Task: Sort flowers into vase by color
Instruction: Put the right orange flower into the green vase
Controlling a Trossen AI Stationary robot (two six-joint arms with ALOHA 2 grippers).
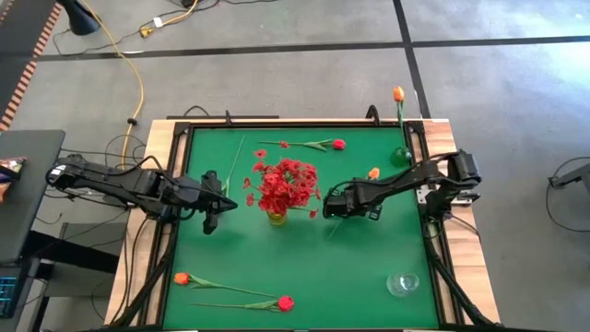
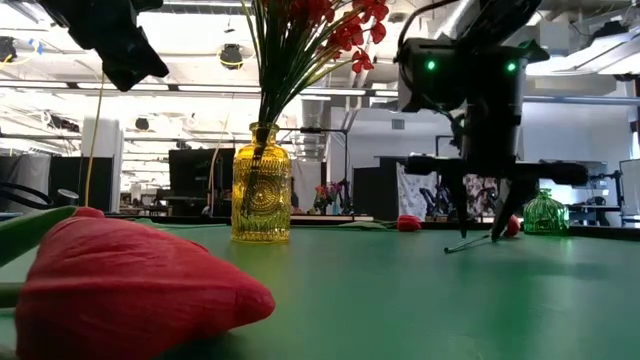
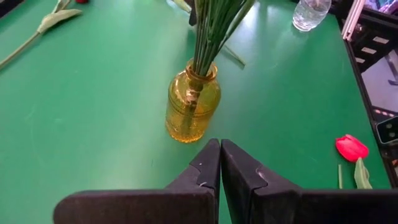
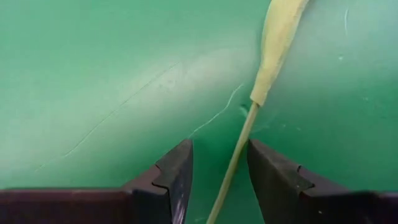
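Observation:
A yellow vase [image 1: 277, 218] stands mid-table with bushy red sprigs [image 1: 288, 184] in it. An orange flower [image 1: 373, 172] lies on the green table right of it. Its thin stem [image 4: 239, 146] runs between the fingers of my right gripper [image 4: 219, 149], which points down at it, open, one finger on each side and apart from it. My left gripper [image 3: 220, 144] hangs shut and empty left of the yellow vase [image 3: 193, 106]. A green vase [image 1: 403, 155] at the far right holds one orange flower [image 1: 398, 93].
A red-pink flower [image 1: 338, 144] lies near the far edge. An orange one [image 1: 182, 278] and a red-pink one [image 1: 286, 302] lie at the near left. A clear glass vase [image 1: 403, 283] stands at the near right. A black frame [image 1: 157, 166] rims the green mat.

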